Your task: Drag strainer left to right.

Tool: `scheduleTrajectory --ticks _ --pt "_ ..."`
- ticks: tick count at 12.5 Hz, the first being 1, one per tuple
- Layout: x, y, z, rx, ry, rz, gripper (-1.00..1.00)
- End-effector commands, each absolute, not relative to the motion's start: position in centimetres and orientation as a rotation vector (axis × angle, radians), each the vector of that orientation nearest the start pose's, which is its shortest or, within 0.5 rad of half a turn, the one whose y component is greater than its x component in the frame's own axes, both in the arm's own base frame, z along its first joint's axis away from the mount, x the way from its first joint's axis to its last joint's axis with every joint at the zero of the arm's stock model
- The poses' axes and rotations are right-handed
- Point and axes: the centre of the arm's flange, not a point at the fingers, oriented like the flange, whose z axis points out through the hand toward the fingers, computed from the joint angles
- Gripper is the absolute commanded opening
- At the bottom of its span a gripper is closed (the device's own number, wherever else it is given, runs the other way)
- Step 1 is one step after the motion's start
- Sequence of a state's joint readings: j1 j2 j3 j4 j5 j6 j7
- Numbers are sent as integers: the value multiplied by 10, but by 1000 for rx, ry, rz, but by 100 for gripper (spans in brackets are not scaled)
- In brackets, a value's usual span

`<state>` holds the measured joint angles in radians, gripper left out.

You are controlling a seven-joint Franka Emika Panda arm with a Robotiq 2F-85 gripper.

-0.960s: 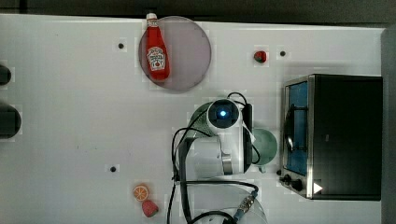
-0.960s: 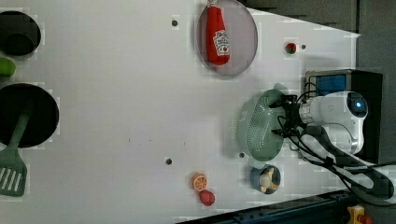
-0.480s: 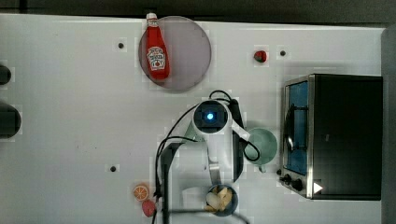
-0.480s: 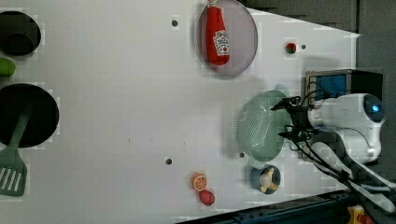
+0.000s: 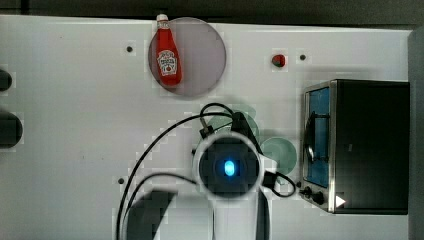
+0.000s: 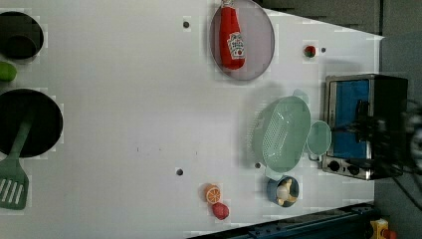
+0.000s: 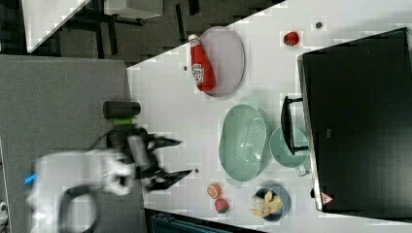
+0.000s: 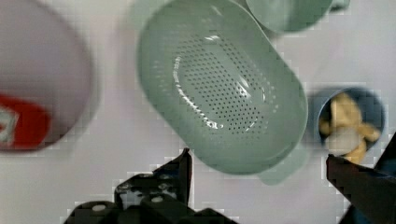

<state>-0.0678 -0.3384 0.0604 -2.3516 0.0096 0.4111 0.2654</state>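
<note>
Currently my end effector (image 7: 167, 162) hangs wide open, holding nothing, well apart from the strainer (image 7: 243, 144) at the right view's middle. Strainer sits on the surface, touching the green cup (image 7: 290, 147) beside the toaster oven (image 7: 359, 121). Judging retreat step; next I'd keep withdrawing from it.

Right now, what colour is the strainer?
Pale mint green, with rows of small holes; the strainer shows best in the wrist view.
</note>
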Motion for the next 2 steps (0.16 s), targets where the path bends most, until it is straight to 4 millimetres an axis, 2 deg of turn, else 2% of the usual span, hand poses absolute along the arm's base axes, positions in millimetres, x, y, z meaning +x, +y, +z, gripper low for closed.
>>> scheduleTrajectory --ticks 1,2 --pt "428 -15 551 -2855 1334 4 100" --pt "424 -14 570 -2859 1336 29 100"
